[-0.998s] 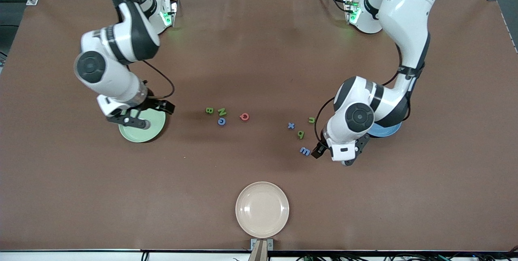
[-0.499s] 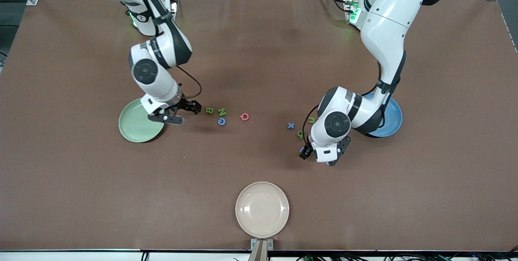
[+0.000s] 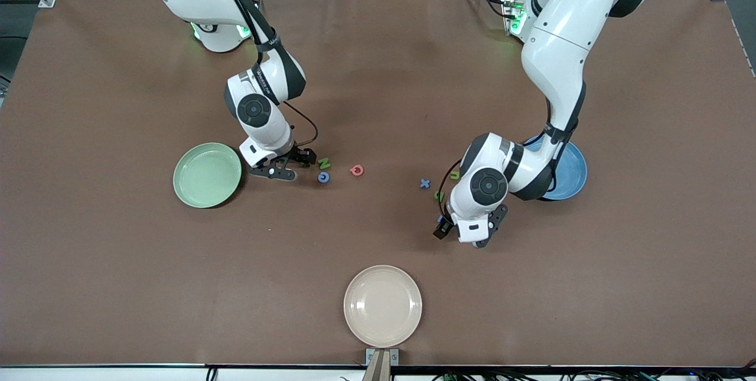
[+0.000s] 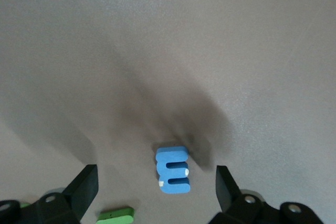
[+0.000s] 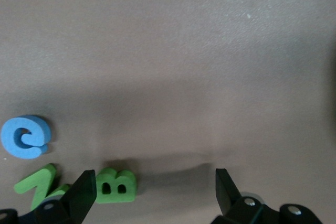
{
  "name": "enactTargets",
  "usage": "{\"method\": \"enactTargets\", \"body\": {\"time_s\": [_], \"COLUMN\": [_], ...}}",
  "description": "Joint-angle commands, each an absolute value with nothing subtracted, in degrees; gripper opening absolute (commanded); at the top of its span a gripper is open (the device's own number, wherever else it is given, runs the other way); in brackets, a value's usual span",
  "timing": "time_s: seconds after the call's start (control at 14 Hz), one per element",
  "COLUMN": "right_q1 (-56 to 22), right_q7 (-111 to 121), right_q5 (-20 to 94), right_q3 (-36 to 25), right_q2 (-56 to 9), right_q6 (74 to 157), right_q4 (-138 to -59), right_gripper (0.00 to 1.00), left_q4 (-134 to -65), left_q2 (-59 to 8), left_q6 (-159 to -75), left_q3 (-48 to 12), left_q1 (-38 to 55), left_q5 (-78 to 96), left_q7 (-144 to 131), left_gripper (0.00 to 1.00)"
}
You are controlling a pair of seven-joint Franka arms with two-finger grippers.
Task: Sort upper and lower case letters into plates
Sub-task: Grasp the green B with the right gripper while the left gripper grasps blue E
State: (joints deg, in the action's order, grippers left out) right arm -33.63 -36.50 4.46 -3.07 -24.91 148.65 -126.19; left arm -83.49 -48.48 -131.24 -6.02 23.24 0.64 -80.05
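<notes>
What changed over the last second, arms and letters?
The right claw left the green plate and came over the green B, open. The left claw shifted toward the right arm's end and now hangs open over the blue m. Neither has taken hold of anything. The letters, the blue plate and the cream plate stayed where they were.

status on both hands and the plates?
Left hand open over blue m. Right hand open by green B. Green plate and blue plate empty where visible. Nothing blocking.
</notes>
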Motion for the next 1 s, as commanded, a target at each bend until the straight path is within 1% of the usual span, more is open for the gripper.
{"method": "enactTargets", "body": {"time_s": [0.0, 0.14, 0.36, 0.5, 0.64, 0.71, 0.78, 0.86, 0.93], "right_q1": [-35.68, -36.04, -36.12, -36.3, -36.3, -36.3, -36.3, -36.3, -36.39], "right_q7": [-39.02, -39.2, -39.2, -39.2, -39.11, -39.11, -39.11, -39.11, -39.11], "right_q5": [5.1, 5.01, 5.01, 5.01, 5.01, 5.01, 5.01, 4.92, 4.92], "right_q3": [-3.6, -3.6, -3.6, -3.6, -3.69, -3.69, -3.69, -3.69, -3.69], "right_q2": [-24.78, -25.22, -25.4, -25.4, -25.84, -26.01, -26.1, -26.1, -26.1], "right_q6": [148.62, 148.62, 148.71, 148.54, 148.62, 148.62, 148.71, 148.71, 148.71], "right_q4": [-126.21, -126.21, -126.21, -126.21, -126.04, -126.04, -125.95, -125.86, -125.77], "right_gripper": [1.0, 1.0, 0.98, 0.89, 0.77, 0.73, 0.71, 0.68, 0.64], "left_q4": [-81.56, -81.48, -81.47, -81.48, -81.47, -81.47, -81.47, -81.47, -81.47], "left_q2": [-49.83, -50.18, -50.19, -50.19, -50.19, -50.19, -50.19, -50.1, -49.84], "left_q6": [-131.4, -131.4, -131.4, -131.4, -131.4, -131.4, -131.4, -131.4, -131.4], "left_q3": [-5.45, -5.45, -5.45, -5.45, -5.45, -5.45, -5.45, -5.36, -5.36], "left_q1": [24.43, 24.43, 24.43, 24.43, 24.43, 24.35, 24.35, 24.35, 24.35], "left_q5": [-0.35, -0.35, -0.35, -0.26, -0.35, -0.35, -0.35, -0.35, -0.35], "left_q7": [-81.47, -81.47, -81.47, -81.47, -81.47, -81.47, -81.47, -81.47, -81.47], "left_gripper": [0.86, 0.75, 0.64, 0.55, 0.42, 0.34, 0.27, 0.22, 0.17]}}
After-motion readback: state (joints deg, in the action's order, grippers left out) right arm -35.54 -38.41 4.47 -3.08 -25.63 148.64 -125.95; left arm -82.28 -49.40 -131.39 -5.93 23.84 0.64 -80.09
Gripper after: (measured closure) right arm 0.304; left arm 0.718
